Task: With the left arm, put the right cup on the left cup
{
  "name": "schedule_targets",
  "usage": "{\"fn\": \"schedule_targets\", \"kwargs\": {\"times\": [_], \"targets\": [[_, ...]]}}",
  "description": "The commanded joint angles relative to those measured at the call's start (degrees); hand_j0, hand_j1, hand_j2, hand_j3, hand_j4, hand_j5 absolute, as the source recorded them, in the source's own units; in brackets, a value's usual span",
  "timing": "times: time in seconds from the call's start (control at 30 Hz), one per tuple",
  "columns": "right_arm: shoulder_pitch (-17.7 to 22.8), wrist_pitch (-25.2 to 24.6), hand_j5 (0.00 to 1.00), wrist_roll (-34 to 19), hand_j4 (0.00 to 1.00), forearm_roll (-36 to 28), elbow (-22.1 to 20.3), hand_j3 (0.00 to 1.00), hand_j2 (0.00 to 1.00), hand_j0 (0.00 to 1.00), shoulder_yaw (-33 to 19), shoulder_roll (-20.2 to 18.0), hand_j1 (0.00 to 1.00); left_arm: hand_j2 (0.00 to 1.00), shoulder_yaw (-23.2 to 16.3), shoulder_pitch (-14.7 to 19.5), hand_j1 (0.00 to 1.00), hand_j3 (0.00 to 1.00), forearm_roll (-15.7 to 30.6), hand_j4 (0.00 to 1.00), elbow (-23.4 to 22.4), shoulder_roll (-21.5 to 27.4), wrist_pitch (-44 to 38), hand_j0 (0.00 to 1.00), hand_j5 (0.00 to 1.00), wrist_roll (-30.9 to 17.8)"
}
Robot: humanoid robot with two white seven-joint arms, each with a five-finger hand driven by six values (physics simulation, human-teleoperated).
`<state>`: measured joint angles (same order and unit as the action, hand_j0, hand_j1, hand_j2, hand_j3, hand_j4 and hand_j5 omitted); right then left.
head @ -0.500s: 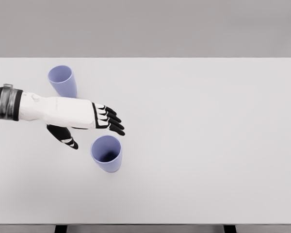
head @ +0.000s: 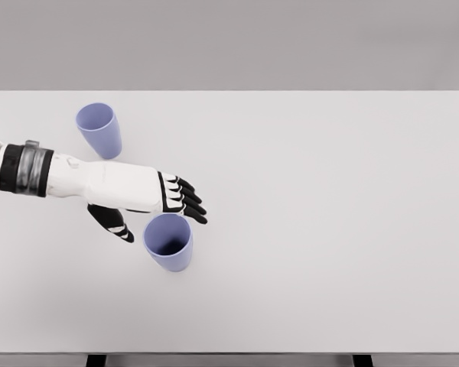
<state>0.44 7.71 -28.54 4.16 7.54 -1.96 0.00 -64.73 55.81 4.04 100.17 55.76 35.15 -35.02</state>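
The right cup, a smooth lavender-blue plastic tumbler (head: 168,242), stands upright on the white flat desk (head: 329,229). It is a plain tapered cup, wider at the round open rim and narrower toward the base, with no handle and no markings. Its inside looks darker and shadowed, and its outer wall is a soft, even periwinkle.

The left robot hand (head: 149,200), white across the back with black segmented fingers (head: 185,200), comes in from the left edge on a white forearm with a dark grey wrist band. Its fingers are spread and relaxed, stretched out side by side, and they hold nothing. The black thumb (head: 115,222) hangs down apart from the other fingers, below the palm.

This cup sits just below the outstretched fingertips and just to the right of the thumb, so its rim lies in the open space between thumb and fingers. Whether any fingertip touches the rim cannot be told; the fingertips appear just above its far edge.

The left cup, a matching lavender-blue plastic tumbler (head: 99,128), stands upright behind the robot hand, just beyond the back of the wrist and forearm, well apart from the fingers. The two cups lie on opposite sides of the robot hand.
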Motion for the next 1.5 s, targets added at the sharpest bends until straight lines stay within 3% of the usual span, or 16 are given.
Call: {"fn": "schedule_targets", "kwargs": {"times": [0.0, 0.27, 0.37, 0.5, 1.03, 1.47], "targets": [[0.0, 0.0, 1.0, 0.0, 1.0, 0.1, 0.0, 1.0, 1.0, 1.0, 0.0, 0.0, 1.0, 1.0, 0.0, 0.0, 1.0, 1.0, -0.1, 1.0, -0.1, 0.0, -0.2, 1.0, 1.0, 0.0], [0.0, 0.0, 1.0, 0.0, 1.0, 0.1, 0.0, 1.0, 1.0, 1.0, -0.1, 0.0, 1.0, 1.0, -0.3, -0.3, 1.0, 1.0, -0.1, 1.0, -0.2, 0.1, -0.2, 1.0, 1.0, 0.0], [0.0, 0.0, 1.0, 0.0, 1.0, 0.1, 0.0, 1.0, 1.0, 1.0, -0.1, 0.0, 1.0, 1.0, -0.2, -0.3, 1.0, 1.0, -0.3, 1.0, -3.0, 0.0, -0.2, 1.0, 1.0, 0.0], [0.0, 0.0, 1.0, 0.0, 1.0, 0.1, 0.0, 1.0, 1.0, 1.0, -0.1, 0.0, 1.0, 1.0, -0.2, -0.3, 1.0, 1.0, -1.0, 1.0, -3.0, -0.7, -0.2, 1.0, 1.0, 0.3], [0.0, 0.0, 1.0, 0.0, 1.0, 0.1, 0.0, 1.0, 1.0, 1.0, -0.1, 0.0, 1.0, 1.0, 0.6, -4.3, 1.0, 1.0, -3.0, 1.0, -3.8, -3.2, -0.2, 1.0, 1.0, 0.3], [0.0, 0.0, 1.0, 0.0, 1.0, 0.1, 0.0, 1.0, 1.0, 1.0, -0.1, 0.0, 1.0, 1.0, 0.8, -4.2, 1.0, 1.0, -3.3, 1.0, -5.5, -3.5, -0.2, 1.0, 1.0, 0.3]]}}
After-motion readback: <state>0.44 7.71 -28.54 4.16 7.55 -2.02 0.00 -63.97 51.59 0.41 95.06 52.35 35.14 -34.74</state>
